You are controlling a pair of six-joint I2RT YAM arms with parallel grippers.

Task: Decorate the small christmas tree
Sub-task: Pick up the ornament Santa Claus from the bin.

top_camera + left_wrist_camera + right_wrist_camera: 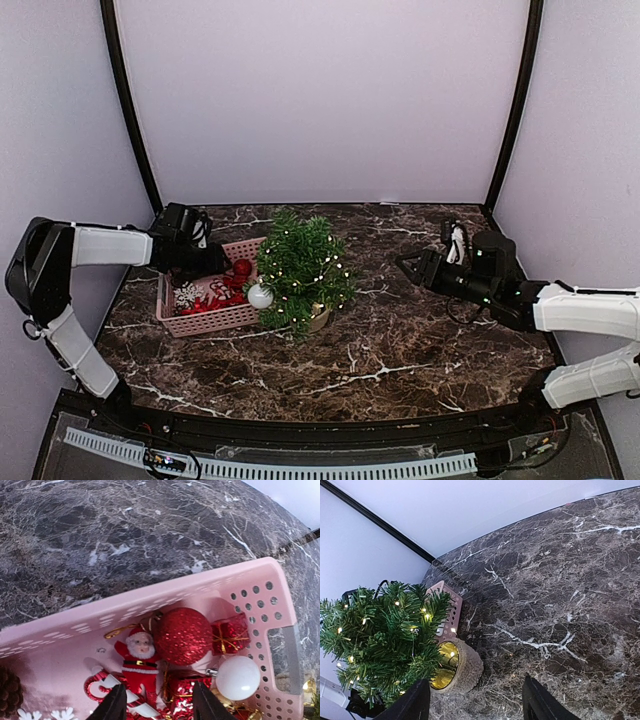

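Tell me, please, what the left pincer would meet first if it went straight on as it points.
Probably the red-and-white striped candy cane beside the small Santa figure in the pink plastic basket, though depth is unclear.

Enclosure and work surface. A tabletop (400, 350) of dark brown marble pattern with white veining lies beneath the left gripper (212, 262) and the right gripper (408, 266) and fills the ground between them. Beyond both grippers rises a plain, pale lilac back wall (320, 100). A left side wall (50, 120) of the same tone stands outboard of the left gripper, and a right side wall (590, 120) outboard of the right gripper. Two thin black struts (128, 110) (515, 110) climb from the table's far corners, one behind each gripper, diverging upward. A white slotted strip (300, 468) runs along the table's edge on the near side of both grippers. Lighting is even and diffuse, and shadows are soft.
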